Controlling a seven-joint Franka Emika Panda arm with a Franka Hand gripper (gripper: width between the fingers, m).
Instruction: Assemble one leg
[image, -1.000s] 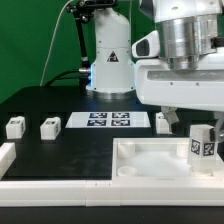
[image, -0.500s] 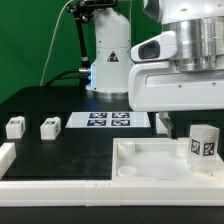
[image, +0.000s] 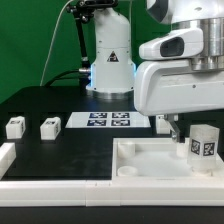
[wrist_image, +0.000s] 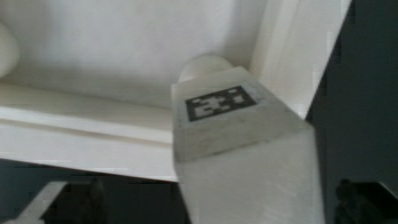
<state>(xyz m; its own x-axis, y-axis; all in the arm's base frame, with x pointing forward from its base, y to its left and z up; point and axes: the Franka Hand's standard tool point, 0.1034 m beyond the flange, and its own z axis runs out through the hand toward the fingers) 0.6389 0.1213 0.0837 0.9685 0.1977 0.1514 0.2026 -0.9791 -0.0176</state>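
A leg (image: 203, 145), a small white block with a marker tag, stands upright in the near right corner of the large white square piece (image: 150, 165). My gripper (image: 198, 120) hangs just above it. In the wrist view the leg (wrist_image: 228, 120) runs up between my two dark fingers, with a gap on each side, so my gripper (wrist_image: 221, 205) is open and holds nothing. Two more legs (image: 14, 127) (image: 49, 127) lie on the black table at the exterior view's left. Another leg (image: 165, 123) sits behind the square piece, partly hidden by my hand.
The marker board (image: 110, 121) lies flat at the back middle of the table. A white rail (image: 8, 158) runs along the near left edge. The arm's base (image: 110, 60) stands behind the marker board.
My gripper has drifted toward the exterior view's right. The leg has stayed upright in the square piece's corner.
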